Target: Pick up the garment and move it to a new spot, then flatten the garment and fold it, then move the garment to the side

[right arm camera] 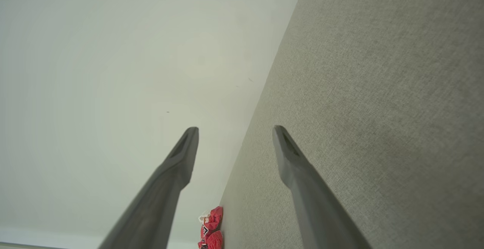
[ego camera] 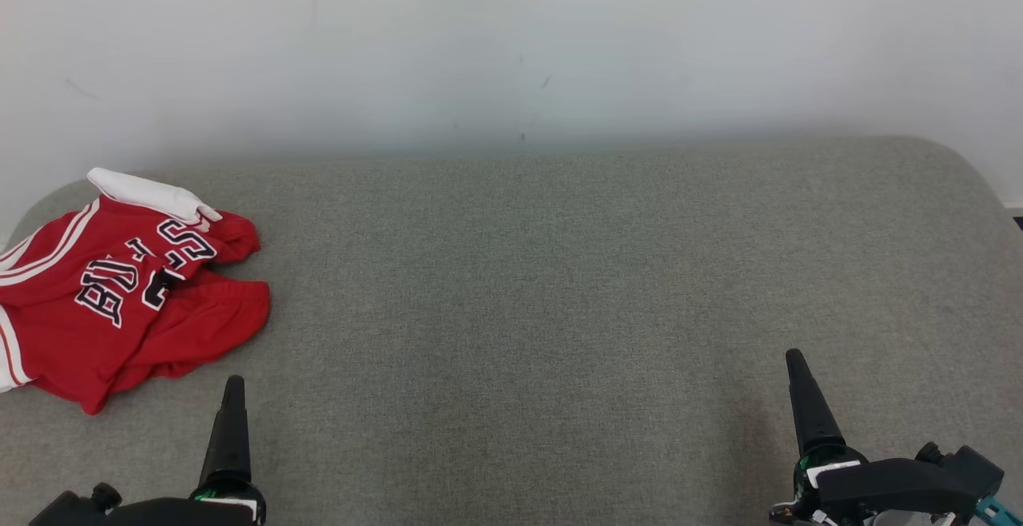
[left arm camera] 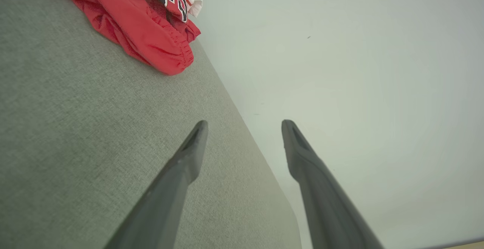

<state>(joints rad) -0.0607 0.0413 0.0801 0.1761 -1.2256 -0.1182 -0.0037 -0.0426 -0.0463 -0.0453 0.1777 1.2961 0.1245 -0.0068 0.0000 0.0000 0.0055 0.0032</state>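
left gripper [left arm camera: 245, 122]: is standing wide open, its two dark fingers [left arm camera: 177, 181] spread well apart and holding nothing.
left gripper's place: is sitting near the garment [ego camera: 120, 294], just off the garment's nearest right corner and apart from the cloth, with its fingertips pointing toward the wall [ego camera: 511, 46].
right gripper [right arm camera: 236, 128]: is standing just as wide open, its fingers [right arm camera: 298, 173] parted and gripping nothing.
right gripper's place: is sitting well apart from the garment, far off to the garment's right, above bare grey covering; it is not touching that covering.
garment: is lying crumpled in a loose heap. It is a red jersey with white stripes along its edges and black letters outlined in white, which the folds are breaking up. A white part [ego camera: 148, 194] is poking out at its far edge.
garment's place: is resting on the surface [ego camera: 559, 286] at the far left end, beside the rounded left corner, its left side running past the head view's edge.
surface: is stretching away to the garment's right as a grey woven covering with rounded far corners.
wall: is rising pale and plain just behind the garment.
right wrist view: is showing the garment as a small red bunch low between the fingers, where surface and wall are meeting.
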